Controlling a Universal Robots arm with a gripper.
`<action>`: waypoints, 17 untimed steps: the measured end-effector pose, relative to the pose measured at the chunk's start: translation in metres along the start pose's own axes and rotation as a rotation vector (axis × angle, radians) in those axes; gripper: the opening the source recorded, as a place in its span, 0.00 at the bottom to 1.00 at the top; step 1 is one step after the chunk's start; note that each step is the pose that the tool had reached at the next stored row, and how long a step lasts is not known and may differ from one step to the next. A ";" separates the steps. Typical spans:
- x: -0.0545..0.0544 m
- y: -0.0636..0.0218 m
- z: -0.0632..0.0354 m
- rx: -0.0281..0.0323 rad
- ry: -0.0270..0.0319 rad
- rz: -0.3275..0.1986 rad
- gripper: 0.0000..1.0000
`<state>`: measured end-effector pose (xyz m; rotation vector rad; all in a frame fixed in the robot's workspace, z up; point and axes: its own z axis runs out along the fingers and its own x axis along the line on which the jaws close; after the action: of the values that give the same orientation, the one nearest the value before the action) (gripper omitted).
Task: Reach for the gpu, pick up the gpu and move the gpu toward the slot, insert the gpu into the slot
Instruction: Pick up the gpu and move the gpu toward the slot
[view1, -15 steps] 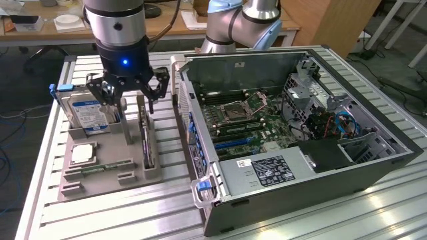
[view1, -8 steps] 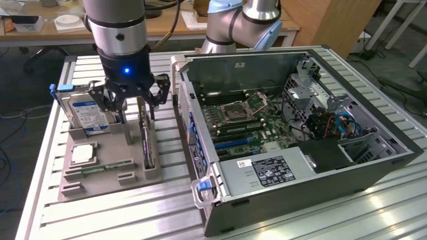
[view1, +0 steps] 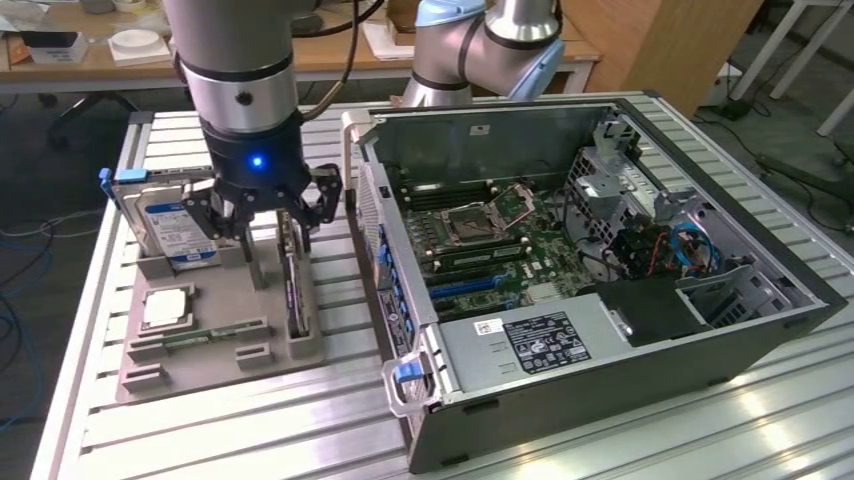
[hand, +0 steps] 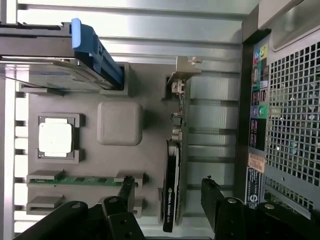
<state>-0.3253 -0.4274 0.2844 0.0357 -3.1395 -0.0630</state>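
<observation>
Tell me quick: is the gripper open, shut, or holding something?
Gripper: jaws open, holding nothing, one on each side of the gpu.

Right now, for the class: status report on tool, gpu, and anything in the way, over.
Tool open, above gpu. Gpu upright in grey holder, unheld. Hard drive alongside, apart.

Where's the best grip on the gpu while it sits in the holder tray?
Probably the top long edge, mid-length, coming straight down. The gpu stands on edge in the grey tray, so its two flat faces are exposed to pinch; the open gripper is above it. Avoid the bracket end.
</observation>
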 end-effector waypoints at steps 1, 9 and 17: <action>0.000 -0.0003 0.0018 0.0000 0.0000 0.000 0.65; 0.000 -0.0016 0.0182 0.0000 0.0000 -0.001 0.65; 0.000 -0.0023 0.0321 -0.0001 -0.0008 0.017 0.65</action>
<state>-0.3251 -0.4283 0.2522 0.0096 -3.1402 -0.0632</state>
